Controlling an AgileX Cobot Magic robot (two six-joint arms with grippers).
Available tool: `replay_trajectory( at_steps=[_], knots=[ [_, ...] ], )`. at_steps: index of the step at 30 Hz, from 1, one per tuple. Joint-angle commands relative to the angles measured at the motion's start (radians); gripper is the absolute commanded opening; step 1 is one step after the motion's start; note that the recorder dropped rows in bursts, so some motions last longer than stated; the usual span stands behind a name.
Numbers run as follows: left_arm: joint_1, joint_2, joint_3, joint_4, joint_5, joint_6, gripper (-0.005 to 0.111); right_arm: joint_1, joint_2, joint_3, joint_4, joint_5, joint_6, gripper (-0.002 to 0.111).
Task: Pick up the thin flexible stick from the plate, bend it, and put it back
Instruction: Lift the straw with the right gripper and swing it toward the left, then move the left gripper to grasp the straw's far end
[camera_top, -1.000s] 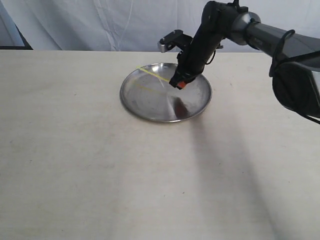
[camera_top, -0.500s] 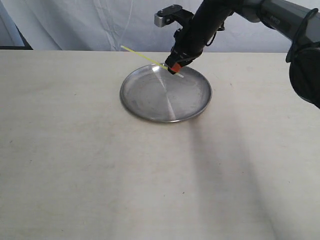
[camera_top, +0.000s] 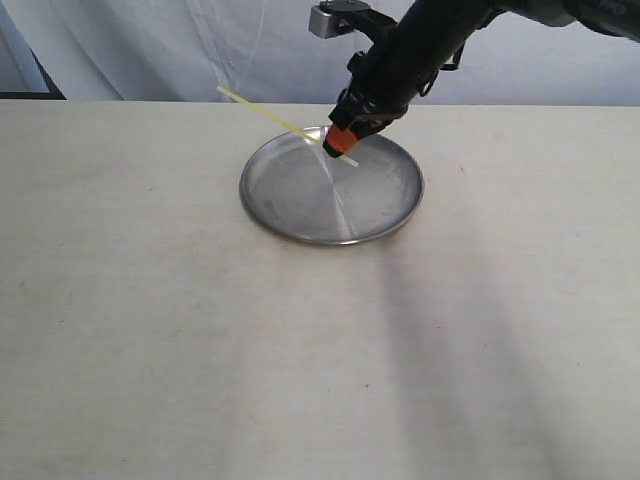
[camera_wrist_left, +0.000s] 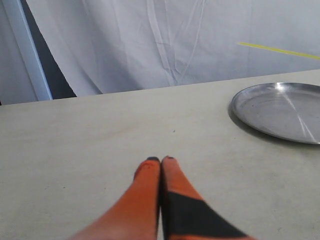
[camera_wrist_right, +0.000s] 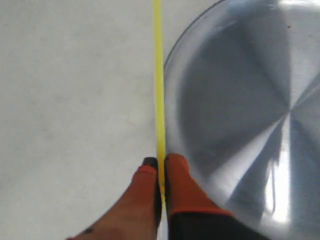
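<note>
Seeing the thin flexible stick (camera_top: 270, 115) pinched tight between the orange tips of the right pincer (camera_top: 340, 147), up off the plate (camera_top: 300, 222). Gripped close to one end, with nearly the whole length poking out past the tips on one side and just a short pale stub showing on the other. Looks dead straight. Long axis running away from the pincer toward the left of the scene and tilting upward, free end sitting higher than the pinched end and hanging out beyond the plate rim, over the bench (camera_top: 180, 340). From the right wrist camera, shoots straight out ahead of the fingertips, lined up with the gap between them, passing just beside the plate's edge.

Arm-wise: reaching in from the far right, dark forearm sloping steeply down, wrist bent with the pincer tips aiming down and toward the left, hovering above the far part of the plate. Plate right underneath the tips, not touching them.

Over on the left pincer (camera_wrist_left: 160, 161): tips pressed together with nothing between them, held over bare bench. Plate well ahead and off to one side of it, with the stick showing as a thin yellow line up above the plate's far side.
</note>
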Motion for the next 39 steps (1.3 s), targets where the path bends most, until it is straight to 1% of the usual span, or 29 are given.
replay_trajectory(
  at_steps=[1,3,4,5,6,7,8,9,10,11,12,14,15,17,18,20,23,26,28,31,34,36,39],
  knots=[
    [-0.005,-0.007,0.004,0.027,-0.010,-0.001,0.000,-0.003,-0.139,0.160,0.092,0.007,-0.044,-0.001],
    [-0.005,-0.007,0.004,0.062,-0.074,-0.001,0.000,-0.003,-0.189,0.224,0.114,0.007,-0.049,-0.001],
    [-0.005,-0.007,0.004,0.035,-0.115,-0.018,0.000,-0.003,-0.216,0.259,0.122,0.007,-0.051,-0.001],
    [-0.005,-0.007,0.004,-0.133,-0.217,-0.098,0.000,-0.003,-0.262,0.330,0.134,0.003,-0.053,-0.001],
    [-0.005,-0.007,0.004,-0.219,-0.263,-0.120,0.000,-0.003,-0.287,0.366,0.141,-0.005,-0.060,-0.001],
    [-0.005,-0.007,0.004,-0.339,-0.329,-0.134,0.000,-0.003,-0.335,0.433,0.149,-0.033,-0.067,-0.001],
    [-0.005,-0.007,0.004,-0.371,-0.346,-0.138,0.000,-0.003,-0.359,0.471,0.159,-0.048,-0.080,-0.001],
    [-0.005,-0.007,0.004,-0.422,-0.373,-0.182,0.000,-0.003,-0.398,0.534,0.173,-0.075,-0.093,-0.001],
    [-0.005,-0.007,0.004,-0.437,-0.384,-0.241,0.000,-0.003,-0.419,0.569,0.180,-0.093,-0.103,-0.001],
    [-0.005,-0.007,-0.003,-0.444,-0.388,-0.390,0.000,-0.003,-0.452,0.624,0.188,-0.112,-0.116,-0.001],
    [-0.005,-0.007,-0.024,-0.442,-0.388,-0.462,0.000,-0.003,-0.480,0.670,0.191,-0.128,-0.131,-0.001],
    [-0.005,-0.004,-0.080,-0.439,-0.378,-0.481,0.000,-0.003,-0.513,0.724,0.210,-0.130,-0.170,-0.001],
    [-0.005,0.029,-0.126,-0.439,-0.340,-0.504,0.000,-0.003,-0.525,0.739,0.214,-0.130,-0.174,-0.001],
    [-0.017,0.177,-0.250,-0.431,-0.196,-0.517,0.000,-0.003,-0.547,0.756,0.229,-0.130,-0.186,-0.001],
    [-0.035,0.282,-0.325,-0.431,-0.124,-0.517,0.000,-0.003,-0.560,0.756,0.241,-0.127,-0.189,-0.001],
    [-0.091,0.481,-0.456,-0.439,-0.033,-0.479,0.000,0.010,-0.584,0.756,0.256,-0.127,-0.198,-0.001],
    [-0.140,0.646,-0.557,-0.505,0.034,-0.378,0.001,0.043,-0.599,0.756,0.254,-0.127,-0.200,-0.001],
    [-0.162,0.768,-0.645,-0.644,0.095,-0.204,0.008,0.080,-0.606,0.756,0.254,-0.133,-0.200,-0.001],
    [-0.162,0.843,-0.687,-0.756,0.151,-0.072,0.017,0.101,-0.608,0.756,0.256,-0.141,-0.200,-0.001],
    [-0.162,0.924,-0.718,-0.879,0.202,0.045,0.037,0.119,-0.609,0.756,0.271,-0.167,-0.200,-0.001],
    [-0.162,0.970,-0.723,-0.944,0.218,0.081,0.051,0.126,-0.609,0.756,0.310,-0.186,-0.200,-0.001],
    [-0.162,0.986,-0.723,-0.981,0.226,0.092,0.057,0.126,-0.609,0.756,0.334,-0.195,-0.202,-0.001],
    [-0.162,0.988,-0.723,-1.044,0.226,0.140,0.058,0.126,-0.609,0.756,0.356,-0.201,-0.204,-0.001]
  ],
)
